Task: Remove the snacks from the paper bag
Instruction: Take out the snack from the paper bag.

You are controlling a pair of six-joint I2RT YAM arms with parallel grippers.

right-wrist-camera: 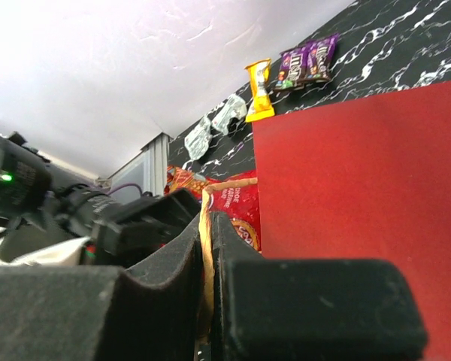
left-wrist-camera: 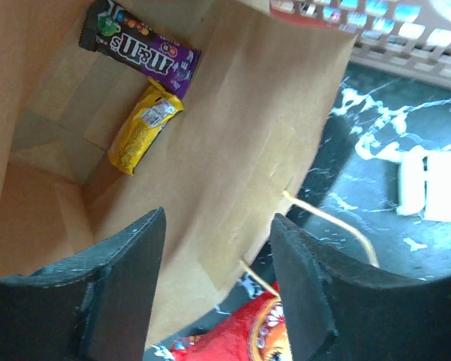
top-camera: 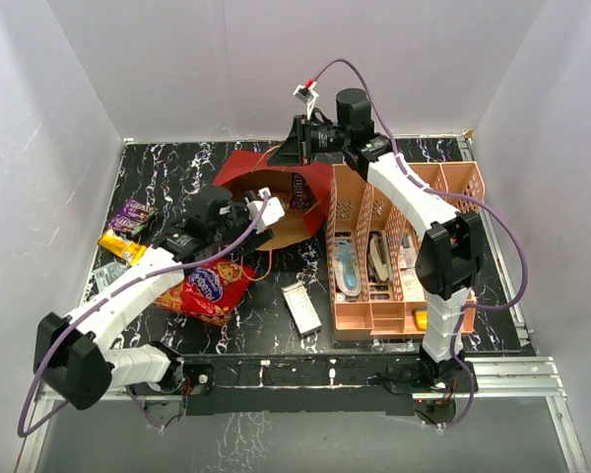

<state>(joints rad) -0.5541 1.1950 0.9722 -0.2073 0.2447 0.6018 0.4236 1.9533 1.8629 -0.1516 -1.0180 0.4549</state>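
Note:
The dark red paper bag point(top-camera: 276, 187) lies on its side with its kraft mouth open toward my left gripper point(top-camera: 259, 215). That gripper point(left-wrist-camera: 218, 256) is open and empty at the mouth. Inside the bag lie a purple packet point(left-wrist-camera: 139, 47) and a yellow packet point(left-wrist-camera: 144, 126). My right gripper point(top-camera: 279, 153) is shut on the bag's tan cord handle point(right-wrist-camera: 205, 248) at the far rim, beside the bag's red wall point(right-wrist-camera: 361, 173). The large red snack bag point(top-camera: 209, 286) lies on the table in front of the bag. Purple point(top-camera: 133, 215), orange-yellow point(top-camera: 121, 246) and clear point(top-camera: 103, 278) wrappers lie at the left.
The pink rack point(top-camera: 394, 246) stands right against the bag's right side. A small white box point(top-camera: 300, 305) lies in front between the red snack bag and the rack. The other cord handle point(left-wrist-camera: 331, 226) lies loose by the bag's mouth. White walls enclose the table.

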